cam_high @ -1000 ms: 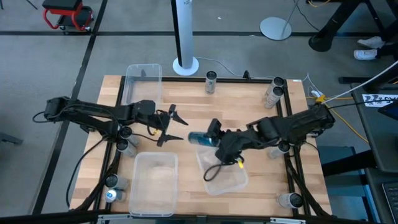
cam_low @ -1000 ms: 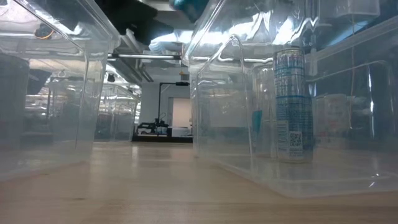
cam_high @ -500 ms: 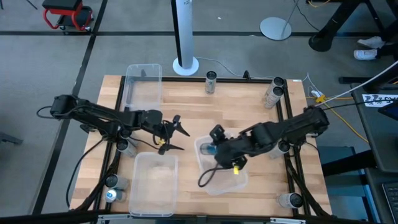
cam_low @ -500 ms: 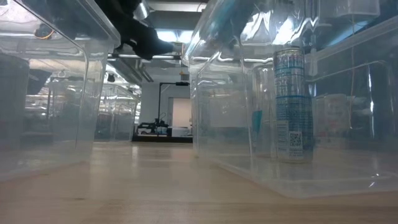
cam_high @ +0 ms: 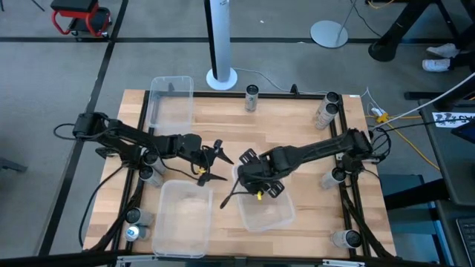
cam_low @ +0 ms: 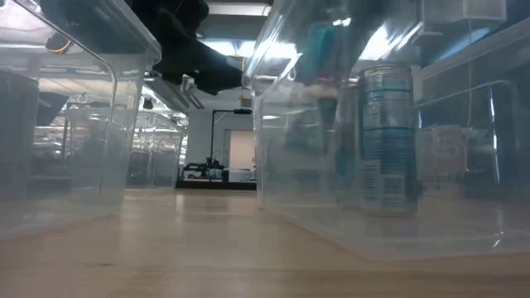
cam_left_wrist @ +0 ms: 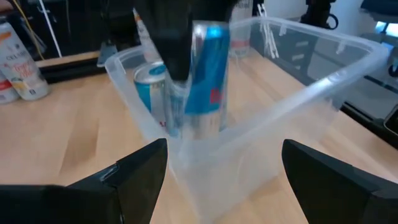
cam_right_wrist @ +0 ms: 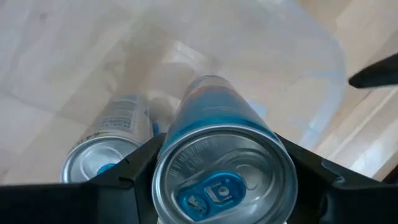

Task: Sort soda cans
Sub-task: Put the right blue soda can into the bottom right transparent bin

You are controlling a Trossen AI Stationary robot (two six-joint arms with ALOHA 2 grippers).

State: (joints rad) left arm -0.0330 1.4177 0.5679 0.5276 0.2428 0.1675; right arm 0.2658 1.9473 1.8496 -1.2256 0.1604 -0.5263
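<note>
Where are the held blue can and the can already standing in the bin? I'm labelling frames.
held blue can [cam_right_wrist: 221, 165], right wrist view, its lid.
standing can [cam_right_wrist: 99, 165], right wrist view, its lid.

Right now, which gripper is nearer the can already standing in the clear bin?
Right. The right gripper hangs over the bin, shut on a blue can just beside the standing can. The left gripper is open, outside the bin, across its wall.

A pale can [cam_left_wrist: 15, 65] at the table's edge seems to read "CELSIUS"; nothing else is legible.
</note>
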